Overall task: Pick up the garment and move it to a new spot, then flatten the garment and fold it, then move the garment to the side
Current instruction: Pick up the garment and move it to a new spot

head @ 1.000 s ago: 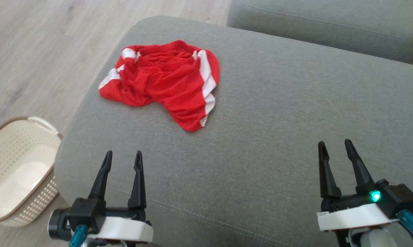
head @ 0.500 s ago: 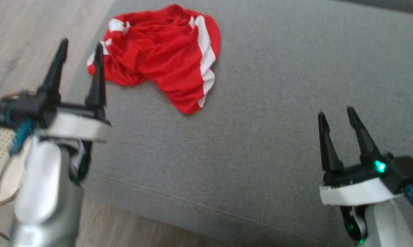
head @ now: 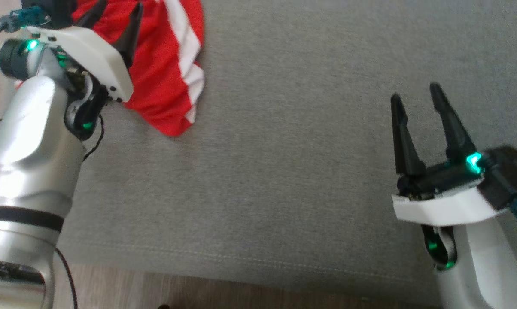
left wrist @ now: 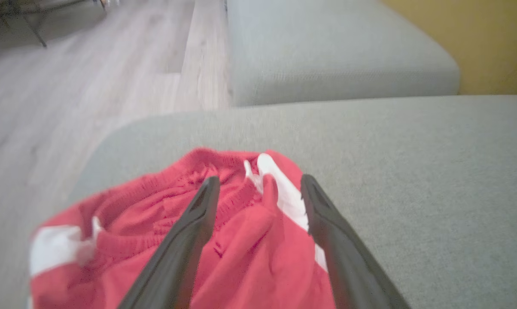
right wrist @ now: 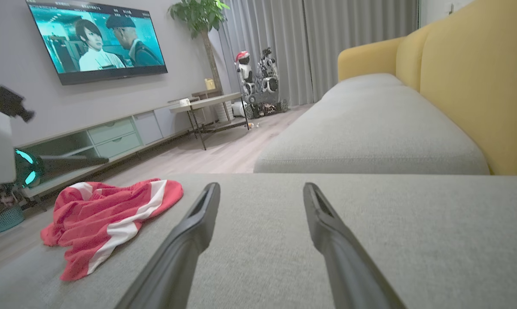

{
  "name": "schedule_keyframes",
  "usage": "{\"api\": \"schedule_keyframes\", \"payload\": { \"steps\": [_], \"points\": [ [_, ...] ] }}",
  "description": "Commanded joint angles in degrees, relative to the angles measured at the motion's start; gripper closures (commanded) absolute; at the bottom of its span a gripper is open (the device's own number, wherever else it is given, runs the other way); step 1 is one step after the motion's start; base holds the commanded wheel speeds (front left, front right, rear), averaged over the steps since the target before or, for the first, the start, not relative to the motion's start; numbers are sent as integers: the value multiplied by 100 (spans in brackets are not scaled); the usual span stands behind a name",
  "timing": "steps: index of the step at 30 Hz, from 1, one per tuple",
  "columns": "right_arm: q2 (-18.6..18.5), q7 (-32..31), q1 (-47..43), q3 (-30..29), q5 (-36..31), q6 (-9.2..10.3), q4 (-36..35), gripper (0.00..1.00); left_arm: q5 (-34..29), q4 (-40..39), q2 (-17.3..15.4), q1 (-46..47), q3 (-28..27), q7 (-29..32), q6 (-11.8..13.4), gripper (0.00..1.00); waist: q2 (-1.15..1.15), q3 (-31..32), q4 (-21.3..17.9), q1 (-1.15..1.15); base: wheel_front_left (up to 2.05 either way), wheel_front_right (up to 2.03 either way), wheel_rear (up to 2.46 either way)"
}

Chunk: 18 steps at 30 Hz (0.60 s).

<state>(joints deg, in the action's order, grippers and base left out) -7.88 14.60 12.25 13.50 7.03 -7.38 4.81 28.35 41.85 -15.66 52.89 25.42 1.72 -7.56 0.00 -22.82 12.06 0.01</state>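
The garment (head: 164, 81) is a crumpled red piece with white stripes, lying near the left end of a grey sofa cushion (head: 310, 141). My left gripper (head: 120, 7) hangs open just over it, one finger on each side of a raised fold; in the left wrist view the gripper (left wrist: 259, 180) shows red cloth (left wrist: 241, 244) between and under the fingers, not pinched. The left arm hides part of the cloth. My right gripper (head: 415, 92) stands open above bare cushion, far to the garment's right. From the right wrist, the gripper (right wrist: 262, 187) sees the garment (right wrist: 108, 210) at the left.
The cushion's front edge meets wood floor (head: 207, 294) at the bottom of the head view. A second grey cushion (left wrist: 327, 56) lies beyond the first, with a yellow backrest (right wrist: 477, 86). Wide bare cushion stretches between the garment and my right gripper.
My left arm has reached forward from the cushion's front edge to the garment, still open. The head camera has tilted down and shifted; the basket has left view. The right gripper has moved a little forward.
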Motion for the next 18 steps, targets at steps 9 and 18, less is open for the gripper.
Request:
{"api": "schedule_keyframes", "payload": {
  "steps": [9,18],
  "points": [
    [-27,40,376,192,-14,-11,-657,0,917,1086,-623,797,491,458,9,0,0,-737,-595,-1,0,0,0],
    [-42,40,360,-4,-112,-11,-919,0,1703,1386,-768,721,1156,1009,8,0,0,-1017,-694,-1,0,0,0]
  ]
}}
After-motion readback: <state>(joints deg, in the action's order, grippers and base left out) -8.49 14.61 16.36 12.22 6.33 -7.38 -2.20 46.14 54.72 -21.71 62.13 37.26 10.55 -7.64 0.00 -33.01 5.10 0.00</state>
